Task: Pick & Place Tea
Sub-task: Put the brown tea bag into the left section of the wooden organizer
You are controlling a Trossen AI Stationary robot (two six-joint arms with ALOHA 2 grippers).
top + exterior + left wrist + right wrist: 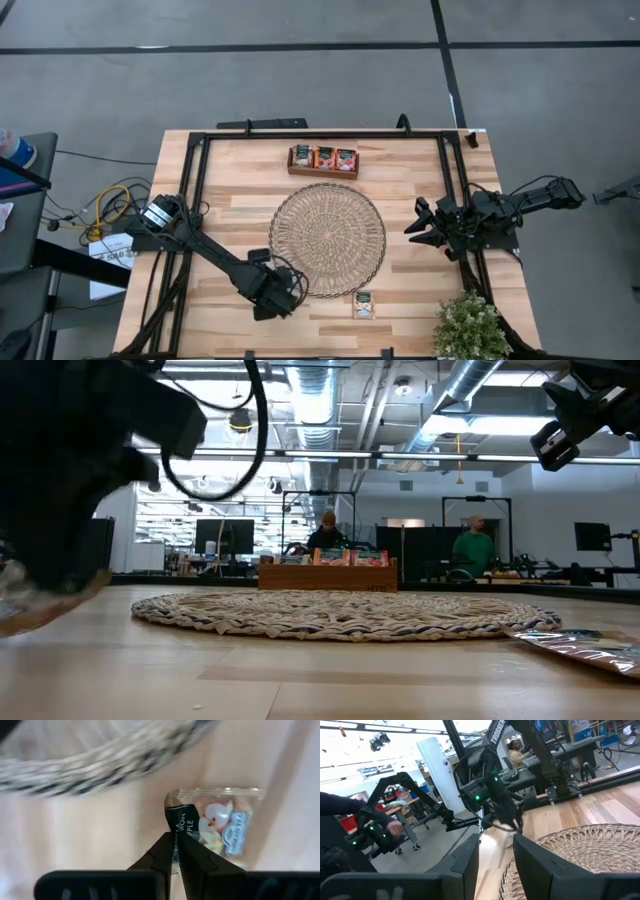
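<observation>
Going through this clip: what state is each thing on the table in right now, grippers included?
left gripper: shut on the edge of a tea sachet, near the mat's rim
tea sachet: pinched at its dark edge by the left gripper
second sachet: lying flat on the table, untouched
wooden tray: at the far edge, holding sachets
woven mat: flat, nothing on it
right gripper: open, empty, waiting at the right side

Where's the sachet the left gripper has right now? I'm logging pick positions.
In the left wrist view the tea sachet is pinched at its dark edge by the left gripper, over bare wood just off the woven mat's near-left rim.
</observation>
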